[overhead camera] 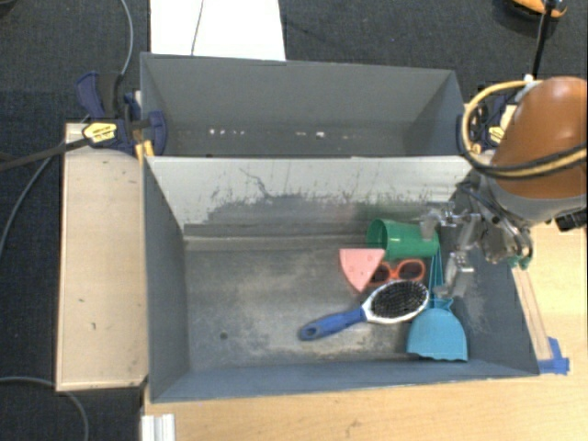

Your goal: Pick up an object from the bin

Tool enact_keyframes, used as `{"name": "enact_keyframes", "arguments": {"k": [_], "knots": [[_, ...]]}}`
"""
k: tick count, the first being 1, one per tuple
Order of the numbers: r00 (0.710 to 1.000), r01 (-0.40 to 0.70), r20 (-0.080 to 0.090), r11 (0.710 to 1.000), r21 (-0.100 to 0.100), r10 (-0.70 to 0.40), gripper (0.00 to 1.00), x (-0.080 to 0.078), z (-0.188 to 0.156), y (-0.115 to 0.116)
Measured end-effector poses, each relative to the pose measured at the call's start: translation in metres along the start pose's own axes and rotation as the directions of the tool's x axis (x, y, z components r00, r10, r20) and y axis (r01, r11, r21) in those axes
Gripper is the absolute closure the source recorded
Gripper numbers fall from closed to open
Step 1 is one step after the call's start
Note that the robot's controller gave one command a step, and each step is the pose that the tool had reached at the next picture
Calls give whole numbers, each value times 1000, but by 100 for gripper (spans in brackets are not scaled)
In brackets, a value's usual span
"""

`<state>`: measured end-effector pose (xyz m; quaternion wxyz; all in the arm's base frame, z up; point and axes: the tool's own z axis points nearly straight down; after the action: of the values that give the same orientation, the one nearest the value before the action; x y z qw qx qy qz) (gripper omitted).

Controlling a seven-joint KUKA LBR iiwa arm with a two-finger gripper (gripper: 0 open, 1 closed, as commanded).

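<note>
Jaws wide or narrow, can't tell; gripper (456,278) down at right end of bin (276,191), close by blue scoop (437,334), beside green cup (401,239) and blue-handled hairbrush (369,310).

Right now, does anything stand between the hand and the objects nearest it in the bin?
Nothing visible does. The hand hangs at the right side of the bin, close beside the green cup, the blue hairbrush and the light blue scoop. These lie crowded together, so neighbours may hinder a grasp.
</note>
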<state>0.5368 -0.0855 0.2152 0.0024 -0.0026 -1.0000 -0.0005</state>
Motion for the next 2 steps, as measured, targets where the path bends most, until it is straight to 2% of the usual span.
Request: {"name": "enact_keyframes", "arguments": {"k": [1, 2], "knots": [[1000, 3, 8, 1000, 1, -3, 0, -1, -5, 0], [995, 101, 10, 995, 2, -101, 0, 8, 38, 10]]}}
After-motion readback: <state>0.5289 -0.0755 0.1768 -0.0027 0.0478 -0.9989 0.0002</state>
